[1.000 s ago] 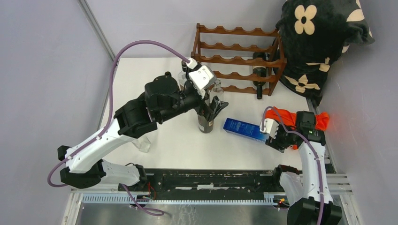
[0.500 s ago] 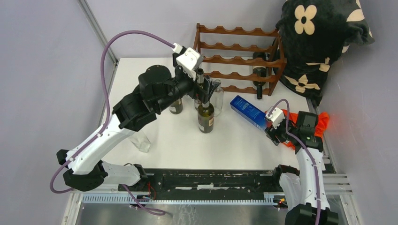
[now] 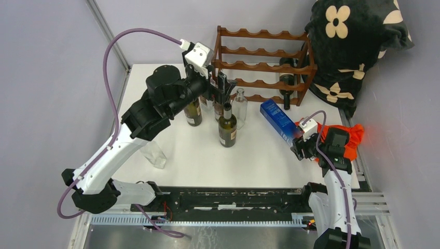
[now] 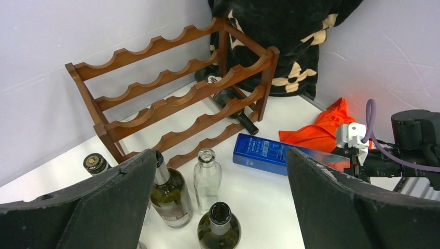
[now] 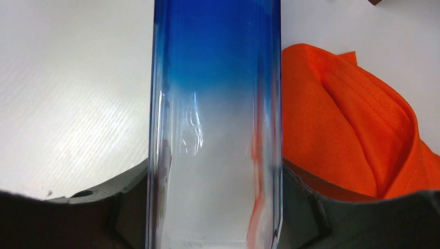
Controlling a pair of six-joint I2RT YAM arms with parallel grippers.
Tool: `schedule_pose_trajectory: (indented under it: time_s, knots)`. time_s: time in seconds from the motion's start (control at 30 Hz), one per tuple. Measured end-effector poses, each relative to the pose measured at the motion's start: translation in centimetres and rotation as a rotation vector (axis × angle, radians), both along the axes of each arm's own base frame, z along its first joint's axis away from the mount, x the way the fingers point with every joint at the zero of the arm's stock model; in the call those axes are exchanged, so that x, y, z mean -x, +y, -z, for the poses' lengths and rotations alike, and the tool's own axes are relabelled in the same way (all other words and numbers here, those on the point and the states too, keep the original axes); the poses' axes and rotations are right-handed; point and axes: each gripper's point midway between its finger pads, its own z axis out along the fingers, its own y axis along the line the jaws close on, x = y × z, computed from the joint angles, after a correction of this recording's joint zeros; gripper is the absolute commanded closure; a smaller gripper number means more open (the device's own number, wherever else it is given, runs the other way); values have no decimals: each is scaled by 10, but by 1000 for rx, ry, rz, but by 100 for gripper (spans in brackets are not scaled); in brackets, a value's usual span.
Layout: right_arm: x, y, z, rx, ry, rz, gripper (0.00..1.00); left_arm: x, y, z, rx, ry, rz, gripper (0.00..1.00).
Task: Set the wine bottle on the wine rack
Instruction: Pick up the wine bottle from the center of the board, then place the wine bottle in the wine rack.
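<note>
"As you hang over that table, what room closes you in?"

"Plain grey-lilac walls (image 3: 46, 78) stand on three sides of me. A white table (image 3: 259, 161) fills the space between them, with a black metal rail (image 3: 228, 197) along its near edge where my bases are bolted. In the far right corner a black blanket (image 3: 353, 41) with cream flowers is heaped against the wall."

"And the wine rack?"

"The wine rack (image 3: 262, 65) stands at the back of the table, just beside the blanket. One dark bottle (image 3: 285, 85) lies in its right end, neck toward me. Three wine bottles (image 4: 171, 199) stand upright on the table before its left end. The front bottle (image 3: 227, 127) is open-necked, and a clear glass bottle (image 3: 239, 106) stands among them."

"Your claws?"

"My left gripper (image 3: 221, 87) hangs above those bottles with its fingers spread wide, touching none. My right gripper (image 5: 215, 202) is clamped on one end of a blue box (image 3: 277, 118), which points slantwise toward the rack; I cannot tell whether its far end rests on the table. An orange cloth (image 3: 355, 136) lies just beside it at the right edge. A clear tumbler (image 3: 155, 154) stands alone toward the left."
</note>
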Motion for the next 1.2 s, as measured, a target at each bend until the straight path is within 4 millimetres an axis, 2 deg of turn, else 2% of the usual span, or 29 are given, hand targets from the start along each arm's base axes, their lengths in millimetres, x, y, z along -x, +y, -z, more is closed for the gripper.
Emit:
schedule_pose_trajectory:
  time_s: [0.3,0.47,0.6,0.77,0.93,1.2]
  knots:
    - [-9,0,5,-98,1,119,100,-8,13,3,0,1,-24,0]
    - [-12,3,5,-95,6,143,100,-13,20,1,5,-5,-35,0]
    - [-13,17,7,-92,6,123,100,-14,18,-2,8,-20,-28,0]
    - [-9,29,19,-102,26,123,100,-20,15,0,-21,-35,-28,0]
    - [-9,30,29,-108,42,165,100,-29,10,5,-49,-47,-22,0]
    - [-20,26,39,-108,71,256,100,-44,0,9,-68,-46,-15,0]
